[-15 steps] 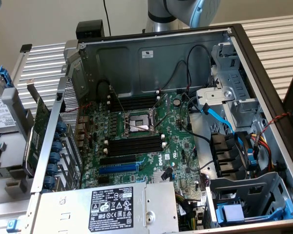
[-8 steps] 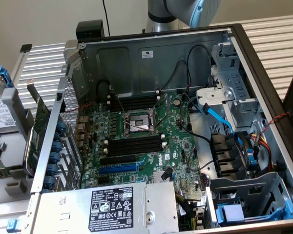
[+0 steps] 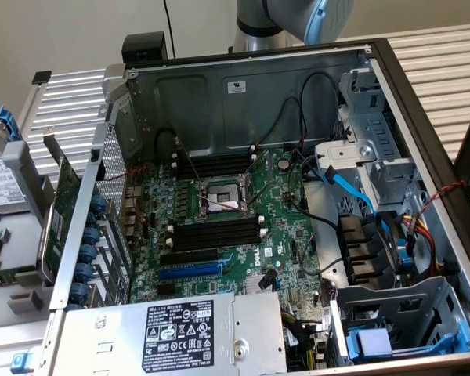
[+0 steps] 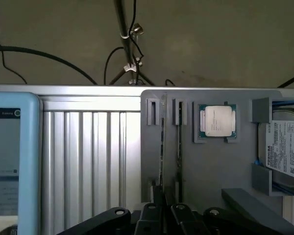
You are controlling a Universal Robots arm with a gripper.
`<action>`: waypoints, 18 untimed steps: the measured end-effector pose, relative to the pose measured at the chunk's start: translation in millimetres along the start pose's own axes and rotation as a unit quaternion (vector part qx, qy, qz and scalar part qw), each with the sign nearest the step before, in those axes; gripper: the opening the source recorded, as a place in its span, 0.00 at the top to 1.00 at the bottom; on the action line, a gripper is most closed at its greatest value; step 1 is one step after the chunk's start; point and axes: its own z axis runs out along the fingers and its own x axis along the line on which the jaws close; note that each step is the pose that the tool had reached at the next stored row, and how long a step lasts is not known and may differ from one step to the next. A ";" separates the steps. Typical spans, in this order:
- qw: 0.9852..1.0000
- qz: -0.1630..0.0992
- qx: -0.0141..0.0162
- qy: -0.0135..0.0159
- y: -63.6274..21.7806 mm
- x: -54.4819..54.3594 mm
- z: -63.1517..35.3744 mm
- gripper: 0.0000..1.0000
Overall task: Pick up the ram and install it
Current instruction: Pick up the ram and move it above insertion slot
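The wrist view has the black gripper (image 4: 164, 218) clenched on the thin ram stick (image 4: 162, 147), lifted edge-on out of a grey plastic holder (image 4: 210, 166) beside a square silver processor (image 4: 218, 121), while the exterior view shows the open metal computer case (image 3: 243, 94) with its green motherboard (image 3: 286, 235) and long black memory slots (image 3: 215, 233).
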 end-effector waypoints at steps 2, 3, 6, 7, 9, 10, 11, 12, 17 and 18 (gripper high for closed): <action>1.000 0.000 0.000 -0.001 0.0 -0.3 -6.5 0.86; 1.000 0.000 0.000 -0.001 -0.2 -0.4 -10.4 0.86; 1.000 0.000 0.000 -0.002 -1.9 -0.9 -22.6 0.86; 1.000 0.000 0.000 -0.002 -3.1 -1.1 -26.3 0.86; 1.000 0.000 0.000 -0.003 -7.5 -1.5 -33.2 0.86; 1.000 0.000 0.000 -0.004 -11.1 -1.7 -36.8 0.86; 1.000 0.000 0.000 -0.005 -15.1 -1.8 -39.8 0.86; 1.000 0.000 0.000 -0.006 -19.6 -1.9 -42.6 0.86; 1.000 0.000 0.000 -0.012 -41.6 -2.5 -57.4 0.86; 1.000 0.000 0.000 -0.014 -45.9 -2.6 -60.6 0.86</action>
